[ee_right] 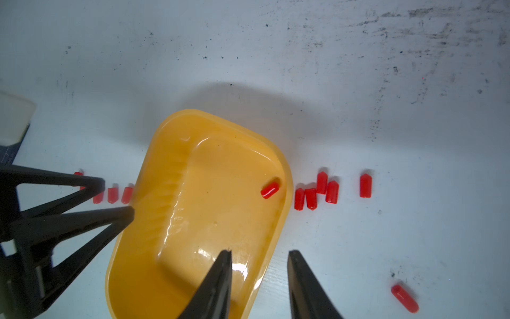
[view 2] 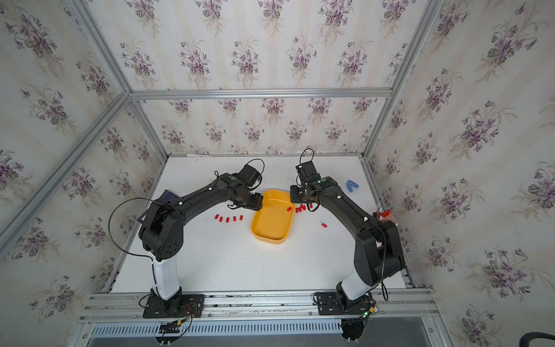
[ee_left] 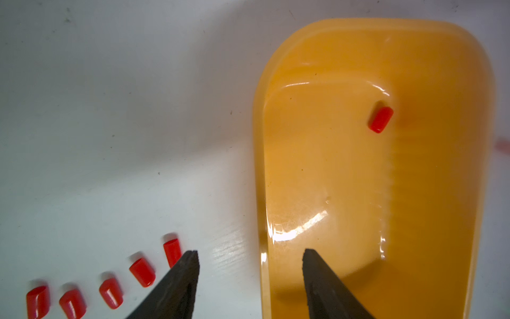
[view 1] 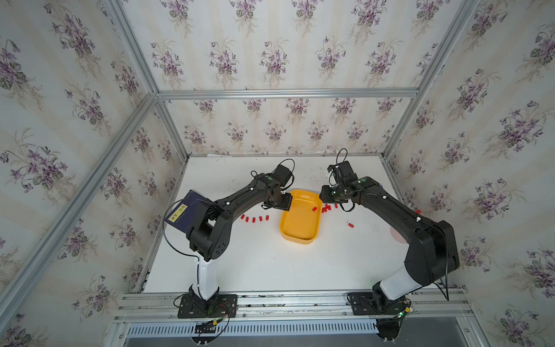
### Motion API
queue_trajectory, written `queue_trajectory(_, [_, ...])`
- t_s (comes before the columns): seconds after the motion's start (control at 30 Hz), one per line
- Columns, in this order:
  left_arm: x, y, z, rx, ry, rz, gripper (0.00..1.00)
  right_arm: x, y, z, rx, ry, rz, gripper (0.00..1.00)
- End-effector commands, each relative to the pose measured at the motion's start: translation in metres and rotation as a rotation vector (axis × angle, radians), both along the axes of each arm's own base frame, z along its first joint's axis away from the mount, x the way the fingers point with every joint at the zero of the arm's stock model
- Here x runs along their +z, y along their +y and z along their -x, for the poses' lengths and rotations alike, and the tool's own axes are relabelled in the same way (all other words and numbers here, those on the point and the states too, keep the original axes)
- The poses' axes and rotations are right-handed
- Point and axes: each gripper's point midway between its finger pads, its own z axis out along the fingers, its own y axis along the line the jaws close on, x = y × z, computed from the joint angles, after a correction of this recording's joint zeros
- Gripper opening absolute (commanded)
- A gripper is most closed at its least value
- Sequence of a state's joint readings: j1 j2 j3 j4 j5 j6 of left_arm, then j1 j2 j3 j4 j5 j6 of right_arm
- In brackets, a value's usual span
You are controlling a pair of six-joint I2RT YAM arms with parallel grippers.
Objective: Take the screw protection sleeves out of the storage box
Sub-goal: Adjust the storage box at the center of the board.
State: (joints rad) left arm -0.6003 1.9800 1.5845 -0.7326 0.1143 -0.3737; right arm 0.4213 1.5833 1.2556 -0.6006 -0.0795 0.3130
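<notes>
Looking into the storage box [view 1: 297, 229], Tomas, what is left inside?

Only one screw protection sleeve [view 1: 314, 209], Ana. It lies on the box floor close to the right wall, a little right of the middle of the frame in both top views. I cannot tell if it touches the wall.

And the others?

They are all out on the table [view 1: 270, 270]. A row of sleeves [view 1: 253, 219] lies left of the box, a cluster of sleeves [view 1: 327, 207] just right of it, and a single sleeve [view 1: 350, 224] more to the lower right.

Which arm is better placed?

The right one, I think. The right gripper [ee_right: 260, 252] hangs over the right rim with its jaws parted and nothing between them. The sleeve lies just ahead of it along that same wall. The left gripper [ee_left: 249, 252] is spread wider, also empty, over the left rim, so the whole floor separates it from the sleeve.

How does the sleeve point?

Its long axis runs slanted, from lower left to upper right in a top view, neither along the wall nor square to it. The wrist probably needs a small turn to pinch across the short side.
</notes>
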Motion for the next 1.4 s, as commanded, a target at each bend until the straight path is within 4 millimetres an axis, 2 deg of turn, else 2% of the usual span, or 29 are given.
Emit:
queue_trajectory(0.0, [-0.004, -0.013, -0.002, -0.044, 0.01, 0.02, 0.64, 0.001, 0.002, -0.004, -0.014, -0.012, -0.018, 0.39])
queue_trajectory(0.07, [-0.012, -0.019, -0.004, -0.041, 0.031, 0.027, 0.57, -0.004, 0.003, -0.002, -0.009, -0.003, -0.017, 0.39])
queue_trajectory(0.13, [-0.018, -0.023, -0.005, -0.03, 0.044, 0.034, 0.41, -0.009, 0.003, -0.002, -0.008, 0.004, -0.014, 0.39])
queue_trajectory(0.23, [-0.023, -0.023, -0.006, -0.025, 0.05, 0.037, 0.27, -0.014, 0.003, -0.001, -0.004, 0.012, -0.014, 0.39])
queue_trajectory(0.43, [-0.037, -0.022, 0.0, -0.028, 0.078, 0.043, 0.13, -0.016, -0.001, 0.001, 0.003, 0.011, 0.01, 0.39])
queue_trajectory(0.6, [-0.043, -0.022, 0.002, -0.004, 0.109, 0.126, 0.01, -0.017, -0.003, 0.005, 0.013, 0.012, 0.02, 0.39])
queue_trajectory(0.93, [-0.044, -0.024, 0.008, 0.022, 0.126, 0.197, 0.0, -0.019, -0.006, 0.009, 0.02, 0.012, 0.031, 0.39])
queue_trajectory(1.13, [-0.043, -0.021, 0.007, 0.031, 0.123, 0.189, 0.0, -0.011, -0.004, 0.007, 0.024, -0.017, 0.017, 0.39])
queue_trajectory(1.37, [-0.037, 0.003, 0.007, 0.09, 0.111, 0.037, 0.0, -0.015, 0.001, 0.008, 0.015, -0.005, -0.015, 0.39])
